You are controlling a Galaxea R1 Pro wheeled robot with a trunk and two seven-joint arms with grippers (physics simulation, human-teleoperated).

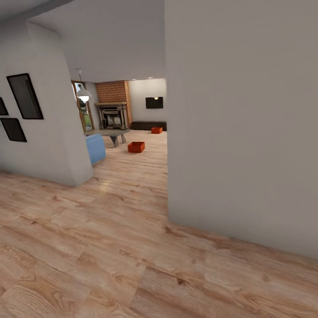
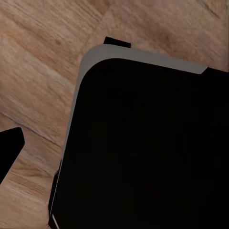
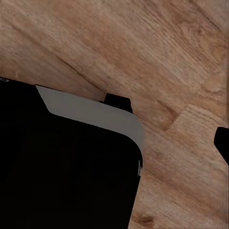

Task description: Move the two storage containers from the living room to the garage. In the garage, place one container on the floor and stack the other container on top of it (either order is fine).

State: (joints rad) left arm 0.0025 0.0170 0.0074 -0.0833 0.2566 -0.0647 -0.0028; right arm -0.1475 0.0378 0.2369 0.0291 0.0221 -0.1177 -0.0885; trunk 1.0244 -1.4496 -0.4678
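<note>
Both storage containers sit ahead through the doorway on the living room planks: nearer container (image 1: 136, 147), farther container (image 1: 157, 130) by the bench. Both tools are open and empty.

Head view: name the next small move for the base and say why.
Probably roll forward through the opening between the two pale walls, bearing slightly left of the near wall corner. Both orange-red storage containers sit far off on the wood floor of the living room, near the brick fireplace, well beyond arm's reach, so closing the distance likely comes first.
</note>
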